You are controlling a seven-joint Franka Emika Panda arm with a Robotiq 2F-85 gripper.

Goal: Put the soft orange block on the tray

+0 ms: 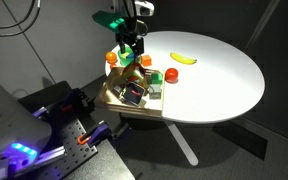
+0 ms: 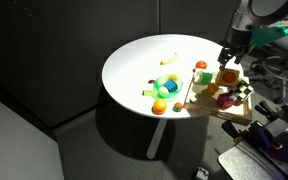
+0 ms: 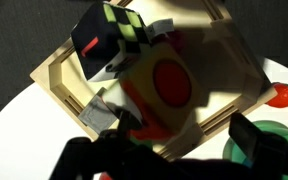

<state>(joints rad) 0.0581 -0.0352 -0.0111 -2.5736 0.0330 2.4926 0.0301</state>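
Note:
The pale wooden tray point(image 1: 112, 100) sits at the edge of the round white table and holds several toys; it also shows in the other exterior view point(image 2: 212, 106) and the wrist view point(image 3: 59, 75). A small orange block point(image 1: 112, 58) lies on the table beside the green bowl, also seen in an exterior view point(image 2: 201, 66). My gripper point(image 1: 130, 52) hangs well above the tray, next to that block. In the wrist view its fingers point(image 3: 174, 128) are spread wide, and an orange patch point(image 3: 141, 103) shows by one finger.
On the tray lie a black-and-green cube point(image 3: 104, 40) and a beige block with a red disc point(image 3: 174, 75). On the table are a red-orange round fruit point(image 1: 172, 75), green toys point(image 2: 167, 85), an orange ball point(image 2: 160, 107) and a banana point(image 1: 184, 58).

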